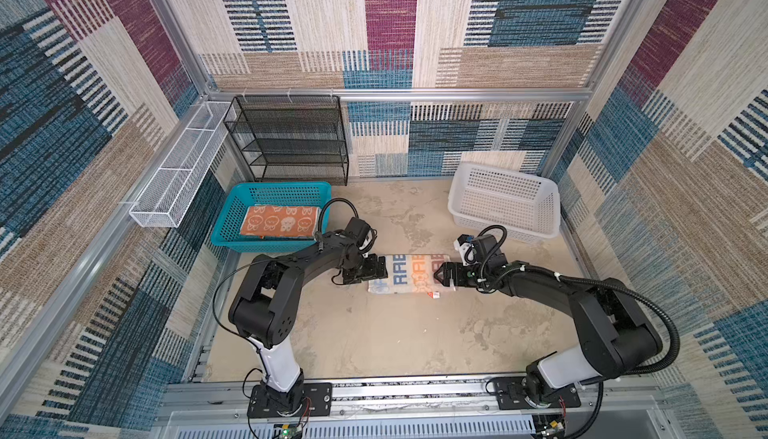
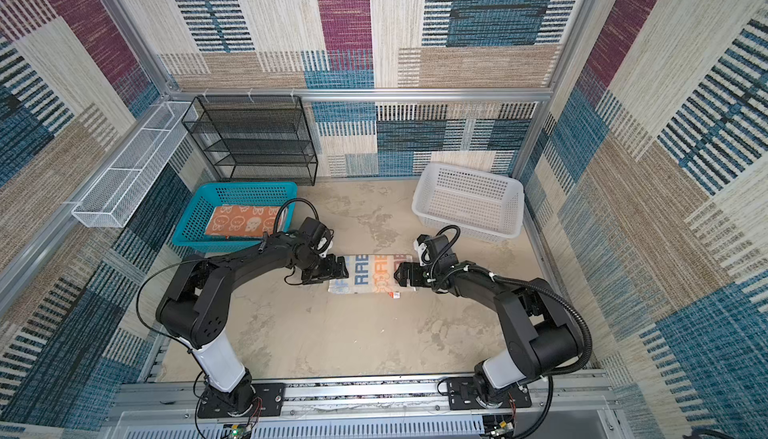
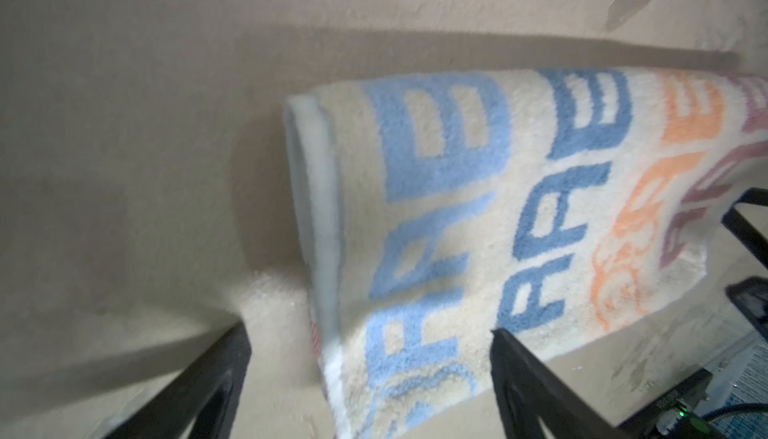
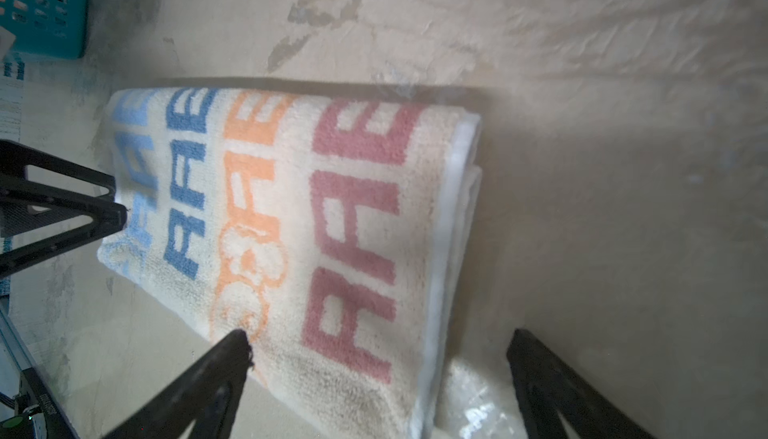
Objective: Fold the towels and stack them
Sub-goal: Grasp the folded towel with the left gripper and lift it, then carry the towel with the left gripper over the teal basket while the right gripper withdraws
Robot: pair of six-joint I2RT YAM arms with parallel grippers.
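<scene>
- The lettered towel (image 1: 409, 273) is lying folded into a long strip in the middle of the surface (image 1: 374, 333), right between the two arms, with its blue, orange and pink letters facing up.
- A small tag (image 1: 434, 295) is poking out from the strip's near edge.
- The left fingers (image 1: 374, 268) are sitting at the strip's left end in both top views.
- In the left wrist view, the left fingers (image 3: 519, 374) are standing spread wide and released. One is over the lettered towel (image 3: 457, 229) and its mate is over bare surface just beside the hemmed end. They are gripping nothing.
- The right fingers (image 1: 442, 273) are reaching in at the opposite end of the strip.
- In the right wrist view, the right fingers (image 4: 224, 370) are spread wide too, released. One tip is over the orange lettering of the lettered towel (image 4: 311, 229) and the other is out past the white hem. I cannot tell whether a tip is touching the cloth.
- The orange towel (image 1: 278, 221), with white rabbit faces, is lying flat inside the blue basket (image 1: 230, 216) at the left rear, well apart from the strip.
- The white basket (image 1: 507, 225) is sitting at the right rear, near the wall.
- The black wire shelf (image 1: 291, 138) is standing behind the blue basket, and the white wire tray (image 1: 178, 167) is hanging along the left wall.
</scene>
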